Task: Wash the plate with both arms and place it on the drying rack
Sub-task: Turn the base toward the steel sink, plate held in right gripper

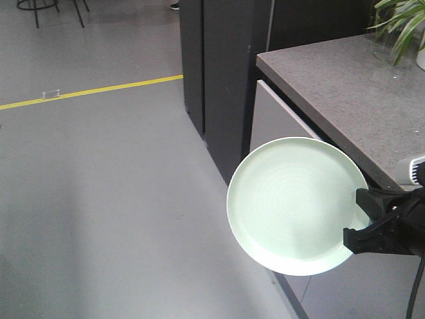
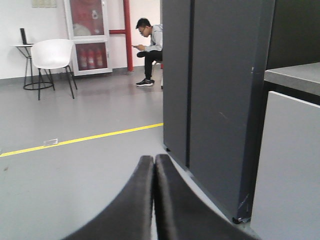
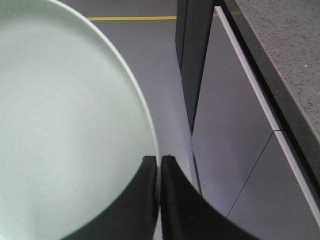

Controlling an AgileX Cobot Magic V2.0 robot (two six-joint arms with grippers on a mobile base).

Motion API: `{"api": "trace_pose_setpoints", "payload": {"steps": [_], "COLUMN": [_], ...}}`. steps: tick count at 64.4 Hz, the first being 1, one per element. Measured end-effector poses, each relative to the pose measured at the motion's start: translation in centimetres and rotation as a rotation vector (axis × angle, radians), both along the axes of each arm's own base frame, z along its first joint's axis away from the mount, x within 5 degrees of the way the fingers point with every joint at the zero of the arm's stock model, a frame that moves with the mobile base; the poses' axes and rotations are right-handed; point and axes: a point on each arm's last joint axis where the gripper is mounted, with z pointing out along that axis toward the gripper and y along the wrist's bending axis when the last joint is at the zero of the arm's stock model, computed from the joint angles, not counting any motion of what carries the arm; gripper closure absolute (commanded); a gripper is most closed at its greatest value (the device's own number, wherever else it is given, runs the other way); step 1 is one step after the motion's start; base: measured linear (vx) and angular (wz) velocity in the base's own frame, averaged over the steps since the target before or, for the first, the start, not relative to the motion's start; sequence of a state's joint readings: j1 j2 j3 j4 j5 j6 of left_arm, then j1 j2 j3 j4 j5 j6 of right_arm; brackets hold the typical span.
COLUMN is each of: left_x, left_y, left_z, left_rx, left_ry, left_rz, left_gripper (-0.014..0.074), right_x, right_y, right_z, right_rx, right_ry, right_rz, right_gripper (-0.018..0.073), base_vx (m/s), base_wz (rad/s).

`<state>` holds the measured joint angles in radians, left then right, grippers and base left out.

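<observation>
**Right gripper [image 3: 159,160] pinches the plate [image 1: 292,203] by its rim; left gripper [image 2: 154,160] closed on nothing**

The right claw grips the pale green plate's edge and holds it over the grey floor [image 1: 99,199], just off the speckled countertop [image 1: 345,86]. The disc spreads leftward from that claw. The left gripper's view shows no plate, so the left arm would likely have to swing rightward to meet it.

grey stone countertop [image 1: 345,100], yellow floor line [image 1: 86,92], white chair [image 2: 52,54], seated man [image 2: 150,47].

plate [image 1: 292,199] smooth, matt; countertop [image 1: 345,86] speckled stone.
</observation>
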<state>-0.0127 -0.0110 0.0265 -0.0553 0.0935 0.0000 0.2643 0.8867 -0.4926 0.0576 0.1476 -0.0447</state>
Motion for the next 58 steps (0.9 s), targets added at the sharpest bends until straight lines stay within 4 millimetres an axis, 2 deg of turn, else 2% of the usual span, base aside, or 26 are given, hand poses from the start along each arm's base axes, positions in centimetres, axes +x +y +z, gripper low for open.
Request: {"api": "trace_pose_setpoints", "payload": {"steps": [58], "left_x": [0.00], "left_y": [0.00], "left_z": [0.00], "left_rx": [0.000], "left_ry": [0.000], "left_rz": [0.000], "left_gripper": [0.0602], "right_x": [0.00], "right_y": [0.00], "right_z": [0.00], "right_rx": [0.000], "right_ry": [0.000], "right_rz": [0.000], "right_gripper": [0.0567], "base_vx": [0.07], "base_wz": [-0.27]}}
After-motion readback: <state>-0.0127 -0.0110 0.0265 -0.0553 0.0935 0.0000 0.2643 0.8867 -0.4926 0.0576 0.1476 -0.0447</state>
